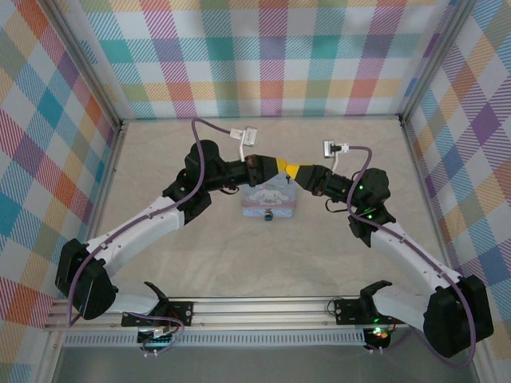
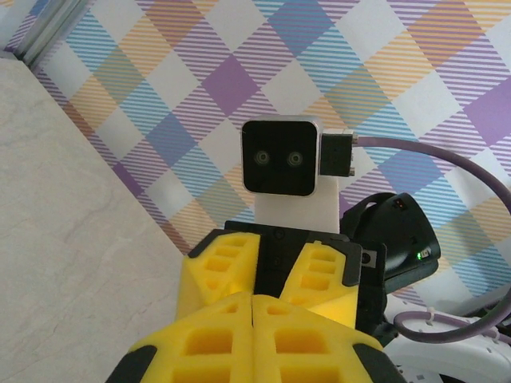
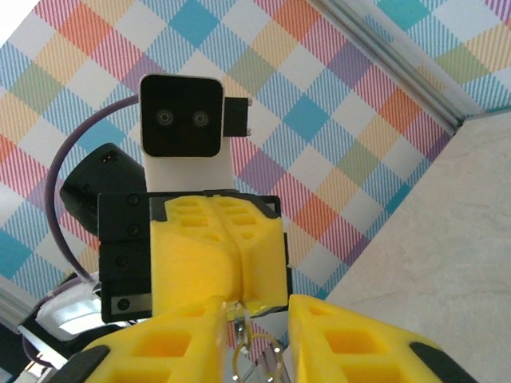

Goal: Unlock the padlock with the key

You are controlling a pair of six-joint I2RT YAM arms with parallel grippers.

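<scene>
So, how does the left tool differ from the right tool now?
The left tool has its fingers pressed together; the right tool has its fingers apart. The left tool pinches the key ring; the right tool only straddles it. Both have yellow fingers and meet tip to tip above the pale-blue tin.
</scene>
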